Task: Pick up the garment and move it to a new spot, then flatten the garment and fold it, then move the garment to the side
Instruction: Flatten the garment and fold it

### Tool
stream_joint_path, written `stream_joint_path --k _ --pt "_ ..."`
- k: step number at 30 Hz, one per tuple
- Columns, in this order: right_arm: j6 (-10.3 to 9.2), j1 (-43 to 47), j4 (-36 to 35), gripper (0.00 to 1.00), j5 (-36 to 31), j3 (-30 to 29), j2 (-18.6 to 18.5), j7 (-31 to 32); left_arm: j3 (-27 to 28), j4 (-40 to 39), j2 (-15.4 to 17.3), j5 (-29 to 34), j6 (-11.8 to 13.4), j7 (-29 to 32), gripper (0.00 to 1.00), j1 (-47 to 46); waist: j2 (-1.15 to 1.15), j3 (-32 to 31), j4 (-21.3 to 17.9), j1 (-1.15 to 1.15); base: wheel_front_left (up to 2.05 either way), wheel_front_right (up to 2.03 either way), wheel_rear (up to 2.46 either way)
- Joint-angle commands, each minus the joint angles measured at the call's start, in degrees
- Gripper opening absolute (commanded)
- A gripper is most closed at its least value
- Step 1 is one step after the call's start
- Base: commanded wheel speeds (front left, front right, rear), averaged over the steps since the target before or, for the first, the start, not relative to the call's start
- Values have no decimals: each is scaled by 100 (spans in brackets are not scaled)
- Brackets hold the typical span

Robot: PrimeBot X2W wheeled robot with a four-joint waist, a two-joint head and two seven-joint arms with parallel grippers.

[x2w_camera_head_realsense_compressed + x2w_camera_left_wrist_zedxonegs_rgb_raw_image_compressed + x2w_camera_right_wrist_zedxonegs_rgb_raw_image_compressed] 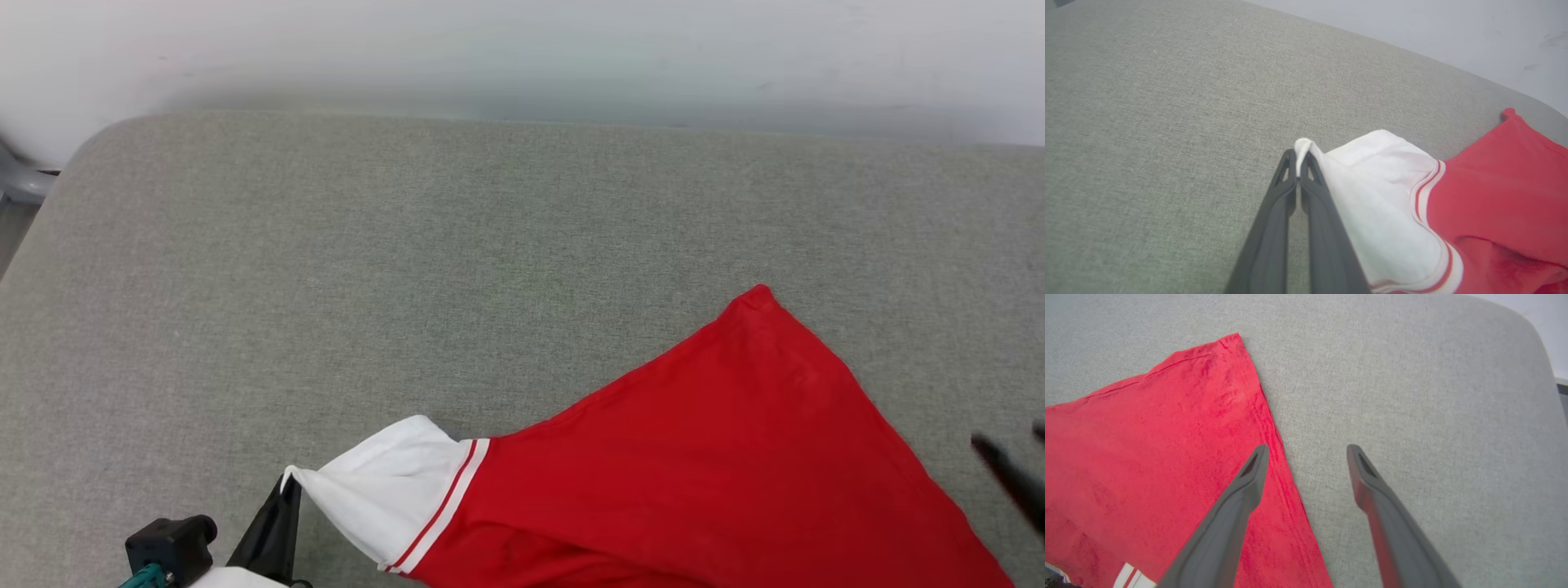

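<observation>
Head view: the garment (694,457) lies on the grey cloth surface (408,245), in its near right part. It is spread as a red wedge whose far corner points away from the robot. Its near edge is cut off by the bottom of the frame. A white sleeve (384,482) with red-and-white trim (445,502) reaches left from the red body. The left claw (287,490) sits at the near left, pressed together and pinching the sleeve's tip, which it pulls to a point. Only the top of this claw can be seen. The right claw (1006,434) is a dark blur at the right edge, just right of the garment's side; its spread is hard to judge here. A pale wall (522,49) runs behind the surface.

Left wrist view: this shows the pinch close up. The two fingers (1274,212) meet at their tips with a small fold of white cloth between them. The sleeve (1384,196) bulges to the right of the fingers, and the red body (1502,183) lies beyond the trim. The lower right of the garment is cut off.

Right wrist view: this settles what the head view blurs. The right claw (1306,449) is spread wide and grips nothing. Its left finger (1241,498) is over the garment's stitched side hem (1274,457), and its right finger is over bare surface (1412,375). The fingers do not touch the cloth. The red back is plain, and a scrap of trim peeks in at the bottom left.
</observation>
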Motion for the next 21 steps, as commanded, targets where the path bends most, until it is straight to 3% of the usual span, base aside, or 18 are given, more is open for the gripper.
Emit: stream_joint_path --k 1,9,21 --pt "-4 -382 -170 100 -54 -35 -41 -69 -14 -34 28 43 4 2 0 -100 0 26 35 1 0 0 0" --pt "-4 -2143 -424 100 -78 767 -334 497 -130 -109 -13 139 -33 54 0 -362 0 304 240 1 0 0 0" --pt "-5 -4196 497 100 -14 2892 -708 2251 -347 -48 -211 275 -156 -20 0 -866 0 793 620 1 0 0 0"
